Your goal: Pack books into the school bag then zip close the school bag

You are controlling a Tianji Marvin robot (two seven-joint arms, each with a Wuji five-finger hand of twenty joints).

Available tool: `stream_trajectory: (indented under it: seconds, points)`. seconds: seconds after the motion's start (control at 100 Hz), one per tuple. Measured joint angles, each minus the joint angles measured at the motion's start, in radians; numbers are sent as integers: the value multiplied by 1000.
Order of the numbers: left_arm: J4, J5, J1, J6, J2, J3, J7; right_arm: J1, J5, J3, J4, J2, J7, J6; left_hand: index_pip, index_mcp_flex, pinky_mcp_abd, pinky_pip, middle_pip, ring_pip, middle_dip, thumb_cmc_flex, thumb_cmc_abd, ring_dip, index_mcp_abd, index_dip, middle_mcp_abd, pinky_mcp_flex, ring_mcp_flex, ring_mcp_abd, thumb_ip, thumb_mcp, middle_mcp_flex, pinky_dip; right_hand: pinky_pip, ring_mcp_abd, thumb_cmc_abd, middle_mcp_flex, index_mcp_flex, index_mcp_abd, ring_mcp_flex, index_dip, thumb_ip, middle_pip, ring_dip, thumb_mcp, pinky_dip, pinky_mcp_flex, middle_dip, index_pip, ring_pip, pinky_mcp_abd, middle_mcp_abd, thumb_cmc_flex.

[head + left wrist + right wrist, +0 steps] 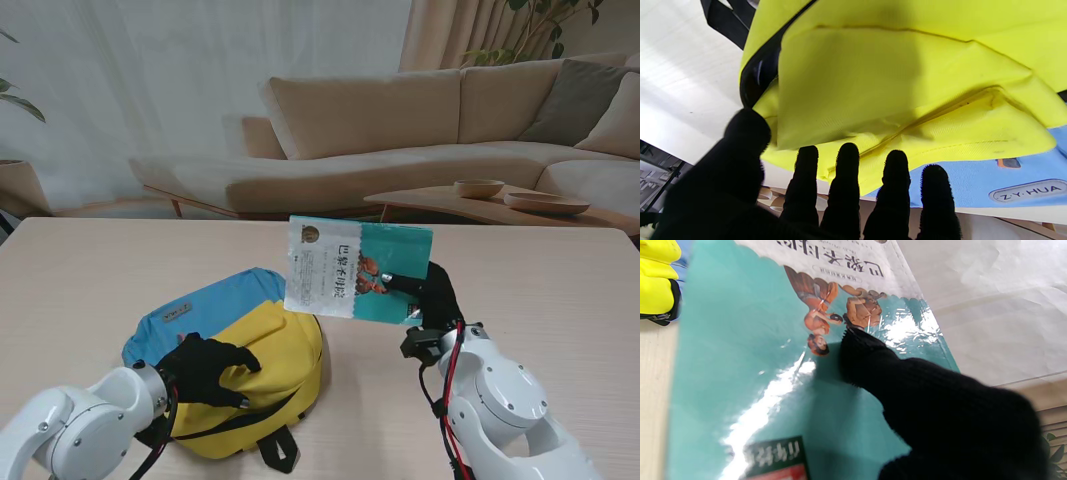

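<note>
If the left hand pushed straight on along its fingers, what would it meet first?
The left hand already rests over the school bag, fingers pointing across its yellow front panel. Going straight on, it would press into that yellow fabric, near the pocket flap, first. How close the fingertips are is unclear.

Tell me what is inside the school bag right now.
The school bag lies flat with the left hand over its yellow front. The left wrist view shows only the outside of the bag; its contents are hidden. The book is outside, held up by the right hand.
</note>
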Motion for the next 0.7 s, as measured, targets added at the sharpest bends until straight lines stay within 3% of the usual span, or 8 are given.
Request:
stream_trajectory:
  seconds: [0.07,0.12,0.19,0.27,0.37,0.5,0.63,0.7]
  points:
    - [2,27,-6,0,0,12,2,-1,2,1,0,0,0,1,50,0,-1,12,26,36,15,39,-2,17,-2,33,-9,5,2,-2,0,63,2,5,0,0,0,0,0,0,0,0,0,0,0,0,0,0,0,0,0,0,0,0]
    - [7,33,-10,0,0,19,14,-2,2,2,0,0,2,2,91,25,-2,38,46,62,30,113,-2,26,-13,77,-9,13,9,-2,0,67,6,6,0,0,0,0,0,0,0,1,0,0,0,0,0,0,0,0,0,0,0,0]
    - [18,19,-14,1,0,25,42,-2,2,3,0,0,5,4,198,126,-2,76,84,101,49,283,-2,37,-56,131,-9,25,42,-2,0,-59,75,6,0,0,0,0,0,0,0,1,-1,0,0,0,0,0,0,0,0,0,0,0]
    - [33,-38,-20,8,-1,27,69,-4,3,9,0,0,16,10,265,217,-2,115,88,145,213,395,22,39,-65,150,-9,44,81,-2,0,-126,164,5,0,0,0,0,0,0,0,2,-1,0,0,0,0,0,0,0,0,0,0,0]
    - [45,-54,-22,7,-6,26,115,-9,3,19,-1,3,50,15,319,273,2,174,80,211,329,418,31,65,-82,197,-9,70,131,8,0,-145,264,5,0,1,0,0,0,0,0,2,-1,0,0,0,0,0,0,0,0,0,0,0]
    - [56,-68,-22,1,-18,14,178,-23,6,34,-13,6,71,31,336,274,8,255,114,320,441,418,31,126,-92,262,-7,95,173,16,0,-145,317,5,0,2,0,0,0,1,0,8,-1,0,0,0,0,0,0,0,0,3,2,0]
    - [59,-82,-21,-15,-28,-8,214,-46,7,61,-38,14,120,73,335,274,23,372,338,486,417,441,31,201,-90,314,39,149,255,56,-1,-176,364,27,0,3,0,0,0,2,0,10,-1,1,0,0,0,0,0,0,0,6,5,0]
    - [60,-103,-21,-17,-31,-20,221,-61,8,76,-55,19,140,103,335,272,47,420,444,553,391,465,36,229,-75,325,42,197,310,66,-1,-202,389,41,2,7,0,0,0,6,0,10,-1,1,0,0,0,0,0,0,2,8,8,0]
